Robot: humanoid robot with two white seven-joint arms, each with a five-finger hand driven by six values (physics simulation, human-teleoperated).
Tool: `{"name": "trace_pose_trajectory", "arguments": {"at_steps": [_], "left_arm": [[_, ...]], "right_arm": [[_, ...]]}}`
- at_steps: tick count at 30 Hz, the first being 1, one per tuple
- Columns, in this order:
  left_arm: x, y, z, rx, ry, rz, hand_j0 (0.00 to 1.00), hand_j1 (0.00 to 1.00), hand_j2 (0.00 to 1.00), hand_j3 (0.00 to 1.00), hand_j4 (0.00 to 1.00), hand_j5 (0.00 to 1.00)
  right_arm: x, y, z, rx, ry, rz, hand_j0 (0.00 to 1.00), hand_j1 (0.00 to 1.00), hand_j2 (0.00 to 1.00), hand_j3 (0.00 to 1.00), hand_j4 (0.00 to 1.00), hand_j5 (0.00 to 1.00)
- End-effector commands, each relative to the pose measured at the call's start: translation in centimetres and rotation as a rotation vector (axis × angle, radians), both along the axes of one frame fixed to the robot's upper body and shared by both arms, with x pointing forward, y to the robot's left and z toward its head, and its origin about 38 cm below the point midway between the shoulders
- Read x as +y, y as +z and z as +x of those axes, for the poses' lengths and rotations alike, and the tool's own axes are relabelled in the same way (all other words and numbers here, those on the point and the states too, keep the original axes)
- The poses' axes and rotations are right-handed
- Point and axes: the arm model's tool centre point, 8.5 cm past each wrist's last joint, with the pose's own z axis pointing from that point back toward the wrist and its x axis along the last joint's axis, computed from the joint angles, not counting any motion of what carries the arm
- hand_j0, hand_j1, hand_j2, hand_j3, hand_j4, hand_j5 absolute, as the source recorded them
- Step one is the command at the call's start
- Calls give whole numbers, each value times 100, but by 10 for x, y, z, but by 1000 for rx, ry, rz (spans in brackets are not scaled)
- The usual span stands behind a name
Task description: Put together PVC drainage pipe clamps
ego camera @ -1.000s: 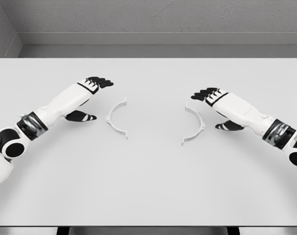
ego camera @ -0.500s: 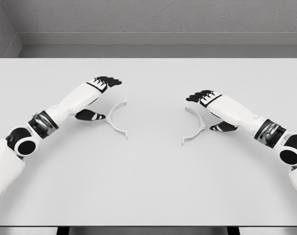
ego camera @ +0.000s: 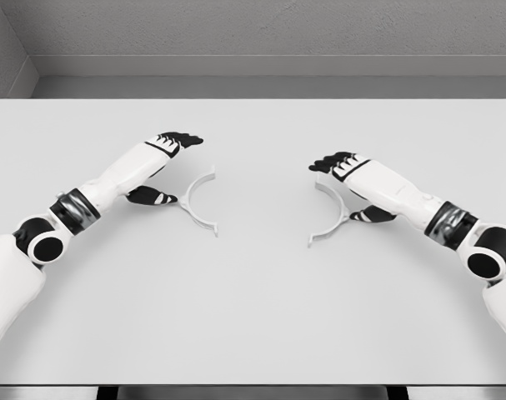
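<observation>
A white table filled most of the frame, with a grey wall along the top. Two white half-ring clamps lay flat on it, well apart, their open sides facing each other. The left clamp sat just left of centre; the right clamp sat just right of centre.

The left hand reached in from the lower left and hovered beside the outer curve of the left clamp. Its fingers were stretched out above the clamp's upper end and its thumb lay low near the clamp's outer edge; it was released, gripping nothing.

The right hand came in from the lower right, mirrored. Its fingers spread over the upper end of the right clamp, its thumb close to the clamp's outer curve. Whether the thumb touched the clamp could not be told. That hand, too, was loose and empty.
</observation>
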Motion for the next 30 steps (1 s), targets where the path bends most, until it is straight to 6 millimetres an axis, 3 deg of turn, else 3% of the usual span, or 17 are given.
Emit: {"name": "trace_pose_trajectory", "arguments": {"at_steps": [1,30], "left_arm": [[-1,0,0,1,1,-11,100,100,100,100,100,100],[-23,-2,-2,3,-30,-45,100,100,100,100,100,100]], "right_arm": [[1,0,0,1,3,7,100,100,100,100,100,100],[11,-2,9,8,11,11,100,100,100,100,100,100]]}}
